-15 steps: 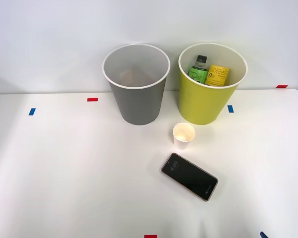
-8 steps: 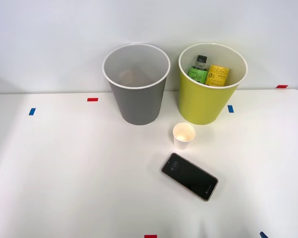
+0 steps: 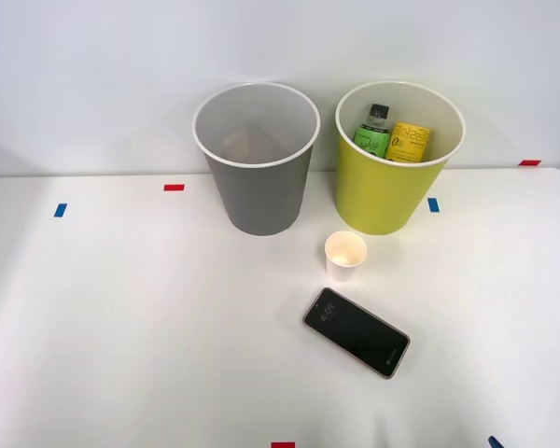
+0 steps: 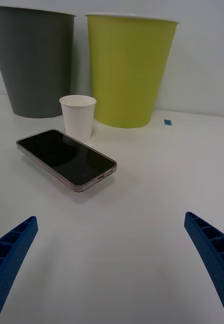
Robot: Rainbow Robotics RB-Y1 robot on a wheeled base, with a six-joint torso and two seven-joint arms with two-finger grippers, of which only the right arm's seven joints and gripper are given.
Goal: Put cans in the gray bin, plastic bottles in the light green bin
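Nothing sortable lay loose on your table [image 3: 121, 327].
The gray bin [image 3: 258, 187] and light green bin [image 3: 383, 196] stood at the far edge, the plastic bottles [image 3: 372, 131] inside the latter; your right tool [image 4: 112, 263] hung spread apart, risking a mistaken grab of the phone [image 3: 357, 331] or paper cup [image 3: 344, 256].

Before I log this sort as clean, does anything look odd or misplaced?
No. A yellow-labelled bottle sits in the light green bin beside the other plastic bottle, where it belongs. Nothing looks spilled or tipped on the table.
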